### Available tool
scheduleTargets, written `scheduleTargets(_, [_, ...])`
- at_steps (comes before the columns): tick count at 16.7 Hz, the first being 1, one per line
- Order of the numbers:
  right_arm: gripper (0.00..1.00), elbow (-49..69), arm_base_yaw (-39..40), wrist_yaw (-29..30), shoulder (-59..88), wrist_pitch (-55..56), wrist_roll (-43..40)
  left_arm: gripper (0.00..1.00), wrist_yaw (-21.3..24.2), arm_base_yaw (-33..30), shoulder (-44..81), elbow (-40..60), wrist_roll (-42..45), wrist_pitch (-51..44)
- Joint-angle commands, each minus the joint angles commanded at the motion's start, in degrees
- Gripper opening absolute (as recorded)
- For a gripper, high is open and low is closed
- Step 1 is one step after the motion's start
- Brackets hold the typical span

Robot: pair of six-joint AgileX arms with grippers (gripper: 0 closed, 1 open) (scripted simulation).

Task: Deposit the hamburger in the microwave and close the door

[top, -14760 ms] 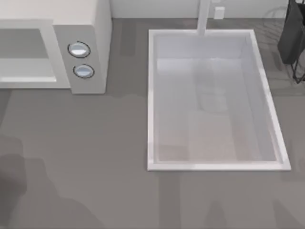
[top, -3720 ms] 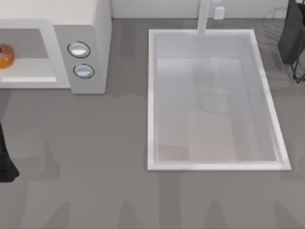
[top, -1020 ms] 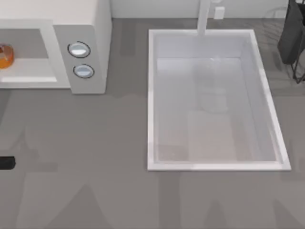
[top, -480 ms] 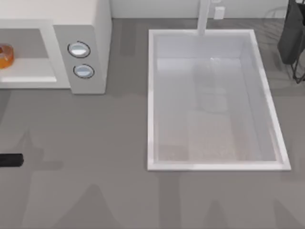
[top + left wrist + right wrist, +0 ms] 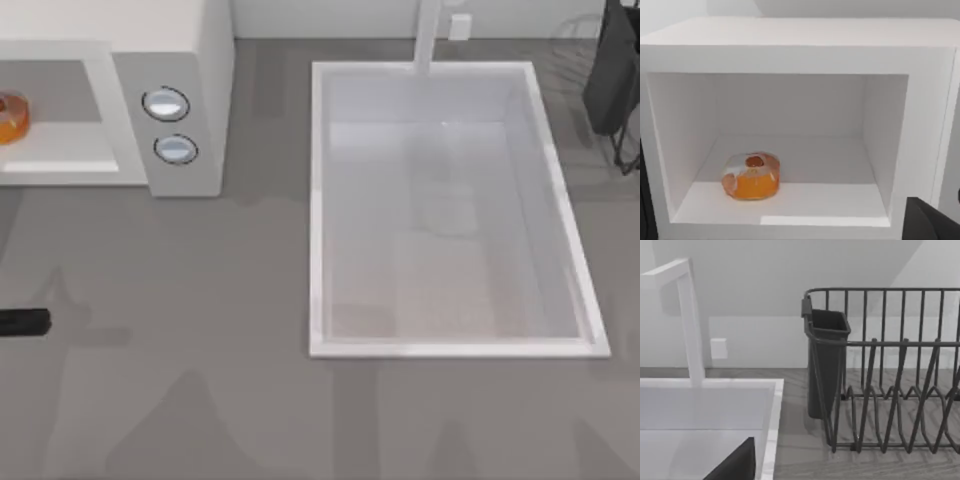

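The small round orange-brown hamburger (image 5: pixel 751 176) with its pale glossy rim sits on the floor of the cavity of the large off-white boxy microwave (image 5: pixel 190 60), toward the cavity's left side in the top view. The microwave's opening is uncovered, and its 2 round silvery-blue dials (image 5: pixel 166 104) are stacked on the front panel. The left gripper (image 5: pixel 22 321) shows as a dark tip at the table's left edge, in front of the microwave and well apart from the bun; whether its fingers are spread or pressed together I cannot tell. The deposit looks done, leaving the door to close. The risk I judge: a sweep that misses the door panel, or clips the microwave frame, leaves it ajar. To the right lies the white rectangular sink basin (image 5: pixel 320 200), then a dark wire dish rack (image 5: pixel 890 370), beside which the right arm rests parked.
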Motion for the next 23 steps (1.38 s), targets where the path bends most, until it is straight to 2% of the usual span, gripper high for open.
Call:
scheduleTargets(7, [1.0, 0.0, 0.0, 0.0, 0.0, 0.0, 0.0, 0.0, 0.69, 0.61, 2.12, 1.45, 0.48, 0.17])
scheduleTargets(11, [1.0, 0.0, 0.0, 0.0, 0.0, 0.0, 0.0, 0.0, 7.71, 6.07, 8.87, 9.76, 5.44, -8.39])
scheduleTargets(14, [1.0, 0.0, 0.0, 0.0, 0.0, 0.0, 0.0, 0.0, 15.88, 13.42, 18.19, 22.16, 11.97, -21.11])
scheduleTargets(18, [1.0, 0.0, 0.0, 0.0, 0.0, 0.0, 0.0, 0.0, 26.22, 25.83, 32.9, 43.89, 22.61, -45.63])
scheduleTargets(23, [1.0, 0.0, 0.0, 0.0, 0.0, 0.0, 0.0, 0.0, 34.42, 42.59, 48.51, 68.38, 36.93, -74.81])
